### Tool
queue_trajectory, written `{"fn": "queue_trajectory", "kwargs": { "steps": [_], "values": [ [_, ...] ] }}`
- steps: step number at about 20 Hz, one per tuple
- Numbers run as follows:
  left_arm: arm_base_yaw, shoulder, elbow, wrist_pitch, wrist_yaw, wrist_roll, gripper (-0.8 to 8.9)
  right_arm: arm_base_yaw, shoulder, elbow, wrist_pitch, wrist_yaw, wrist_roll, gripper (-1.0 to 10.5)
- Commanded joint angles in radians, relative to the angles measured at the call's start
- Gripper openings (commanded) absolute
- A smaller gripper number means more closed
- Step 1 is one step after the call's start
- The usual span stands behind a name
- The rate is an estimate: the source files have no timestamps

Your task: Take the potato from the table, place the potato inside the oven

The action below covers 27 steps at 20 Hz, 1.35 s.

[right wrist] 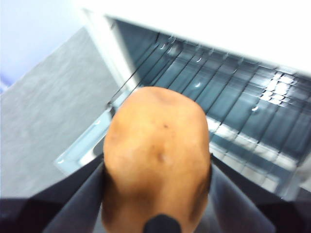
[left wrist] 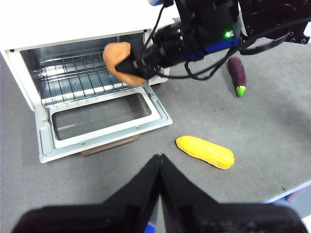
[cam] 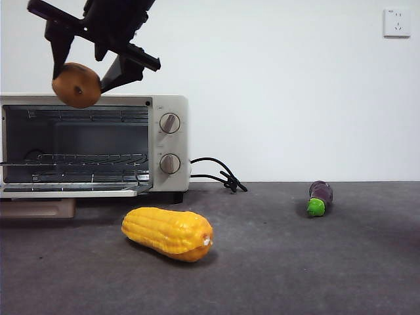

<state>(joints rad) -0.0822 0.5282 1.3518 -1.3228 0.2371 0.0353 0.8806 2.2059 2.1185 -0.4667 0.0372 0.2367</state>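
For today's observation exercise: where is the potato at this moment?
In the front view the potato hangs clamped in the right tool, high at the left, level with the top edge of the open oven, off the table.

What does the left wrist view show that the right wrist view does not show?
Only the left wrist view shows the corn cob, the eggplant and the shut left gripper. Only the right wrist view shows the small marks on the potato from close by. Both show the right gripper shut on the potato in front of the open oven, with its wire rack inside.
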Motion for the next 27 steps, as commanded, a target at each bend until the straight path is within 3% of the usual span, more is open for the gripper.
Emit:
{"fn": "queue_trajectory", "kwargs": {
  "steps": [1,6,10,14,27],
  "values": [
    [-0.015,-0.002,-0.004,0.006,-0.003,0.019,-0.05,-0.003,0.045,-0.006,0.003,0.005,0.006,1.1],
    [-0.055,0.006,-0.004,0.006,-0.076,0.026,-0.05,-0.005,0.103,-0.006,0.085,0.022,0.006,1.1],
    [-0.08,0.022,-0.004,0.006,-0.085,0.029,-0.05,-0.012,0.137,-0.006,0.156,0.117,0.006,1.1],
    [-0.104,0.043,-0.004,0.006,-0.084,0.029,-0.05,-0.031,0.167,-0.006,0.232,0.129,0.006,0.9],
    [-0.109,0.069,-0.004,0.006,-0.11,0.029,-0.05,-0.076,0.219,-0.006,0.265,0.146,-0.007,1.0]
  ]
}}
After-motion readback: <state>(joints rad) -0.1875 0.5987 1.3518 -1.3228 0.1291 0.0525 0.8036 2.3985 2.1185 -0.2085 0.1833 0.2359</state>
